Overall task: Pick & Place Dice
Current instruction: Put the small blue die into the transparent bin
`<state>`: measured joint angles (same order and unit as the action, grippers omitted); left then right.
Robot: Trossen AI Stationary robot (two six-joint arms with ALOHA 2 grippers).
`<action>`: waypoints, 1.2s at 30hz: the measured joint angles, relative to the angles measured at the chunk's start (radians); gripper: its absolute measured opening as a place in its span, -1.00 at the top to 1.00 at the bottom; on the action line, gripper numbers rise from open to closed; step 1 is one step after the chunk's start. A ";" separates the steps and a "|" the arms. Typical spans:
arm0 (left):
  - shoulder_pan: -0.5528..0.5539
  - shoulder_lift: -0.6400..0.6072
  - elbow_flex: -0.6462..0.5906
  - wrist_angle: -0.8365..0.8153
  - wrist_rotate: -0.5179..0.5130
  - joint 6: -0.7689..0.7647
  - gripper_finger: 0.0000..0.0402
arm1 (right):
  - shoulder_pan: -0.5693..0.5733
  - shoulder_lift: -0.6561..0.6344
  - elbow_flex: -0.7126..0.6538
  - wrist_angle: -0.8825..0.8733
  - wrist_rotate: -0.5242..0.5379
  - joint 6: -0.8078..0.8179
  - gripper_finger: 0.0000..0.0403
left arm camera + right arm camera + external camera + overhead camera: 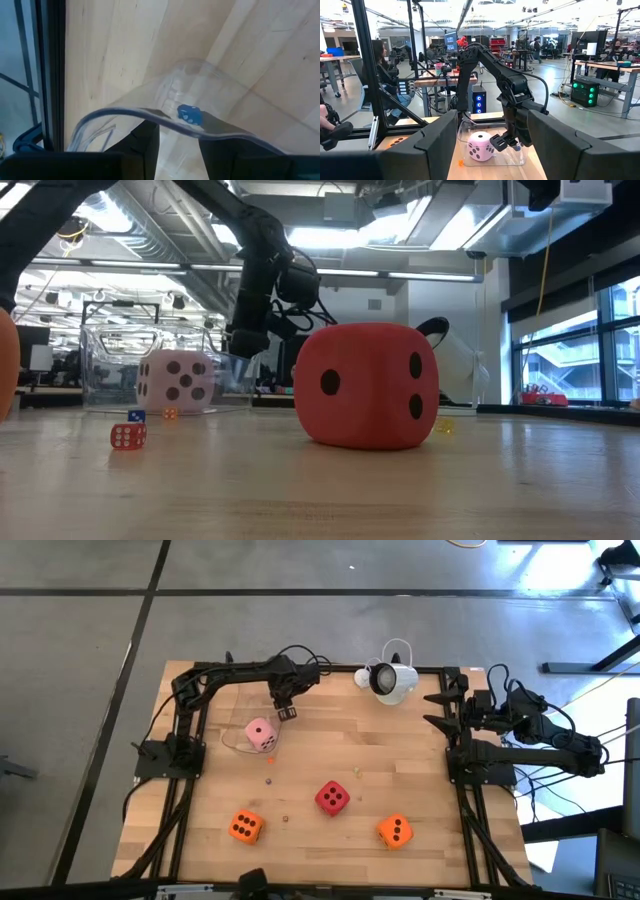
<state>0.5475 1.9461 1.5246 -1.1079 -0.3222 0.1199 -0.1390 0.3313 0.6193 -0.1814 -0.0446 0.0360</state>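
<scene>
Clock bearings are taken on the high view, 12 at the far edge of the desk [320, 740].

Near edge: 1 orange die [245, 827] lies at 7 o'clock and a second orange die [394, 831] at 5 o'clock, well apart from each other. The red die [332, 797] sits between them and slightly farther in, just below desk centre; in the low view it fills the foreground with 1 pip on one face and 2 on another.

Small items: a tiny red die [127, 436] and a tiny blue die [136, 416] lie on the desk in front of the container.

Mid desk, 10 o'clock: the pink die [261, 735] rests inside a clear plastic container [238, 740].

Farther, 11 o'clock: the left tool [286, 705] hangs at the container's right rim. The wrist view shows its fingers set narrow with the clear rim crossing between them; whether they pinch it, I cannot tell. A tiny blue die [189, 114] shows beyond that rim.

Far edge, 1 o'clock: a white camera [388, 680].

Right edge, 3 o'clock: the right tool [437, 710] waits with its fingers spread wide, holding nothing.
</scene>
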 joint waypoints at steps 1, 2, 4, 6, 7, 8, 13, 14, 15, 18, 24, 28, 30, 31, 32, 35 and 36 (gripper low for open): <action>-0.002 0.000 0.000 0.001 0.000 0.004 0.38 | 0.000 0.000 0.000 0.000 0.000 0.000 -0.20; -0.004 0.000 0.000 0.001 0.000 0.009 0.38 | 0.000 0.000 0.000 0.000 0.000 0.000 -0.20; -0.009 -0.002 0.000 0.004 0.000 0.015 0.38 | 0.000 0.000 0.000 0.000 0.000 0.000 -0.20; -0.014 -0.009 0.000 0.008 0.000 0.018 0.37 | 0.000 0.000 0.000 0.000 0.000 0.000 -0.20; -0.017 -0.016 0.000 0.009 0.000 0.018 0.37 | 0.000 0.000 0.000 0.000 0.000 0.000 -0.20; -0.017 -0.025 0.000 0.009 0.000 0.018 0.37 | 0.000 0.000 0.000 0.000 0.000 0.000 -0.20; -0.023 -0.087 0.000 0.014 -0.004 0.031 0.38 | 0.000 0.000 0.000 0.000 0.000 -0.002 -0.20; -0.023 -0.101 0.000 0.015 -0.004 0.033 0.38 | 0.000 0.000 0.000 -0.001 0.000 -0.002 -0.20; -0.024 -0.114 0.000 0.020 -0.004 0.033 0.38 | 0.000 0.000 0.000 -0.001 0.000 -0.002 -0.20; -0.025 -0.144 0.001 0.038 0.000 0.033 0.38 | 0.000 0.000 0.000 -0.001 0.000 -0.002 -0.20; -0.025 -0.156 0.001 0.035 0.000 0.033 0.38 | 0.000 0.000 0.000 -0.002 0.000 0.002 -0.20; -0.025 -0.156 0.001 0.036 0.006 0.033 0.37 | 0.000 0.000 0.000 -0.002 0.000 0.002 -0.20; -0.025 -0.156 0.001 0.036 0.009 0.033 0.36 | 0.000 0.000 0.000 -0.002 0.000 0.002 -0.20; -0.025 -0.156 0.001 0.036 0.009 0.033 0.35 | 0.000 0.000 0.000 -0.002 0.000 0.002 -0.20; -0.025 -0.156 0.001 0.036 0.010 0.033 0.34 | 0.000 0.000 0.000 -0.002 0.000 0.002 -0.20; -0.025 -0.156 0.001 0.036 0.011 0.033 0.31 | 0.000 0.000 0.000 -0.002 0.000 0.002 -0.20; -0.025 -0.156 0.001 0.036 0.012 0.031 0.30 | 0.000 0.000 0.000 -0.002 0.000 0.003 -0.20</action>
<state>0.5224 1.7901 1.5257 -1.0721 -0.3103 0.1504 -0.1391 0.3313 0.6193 -0.1837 -0.0448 0.0390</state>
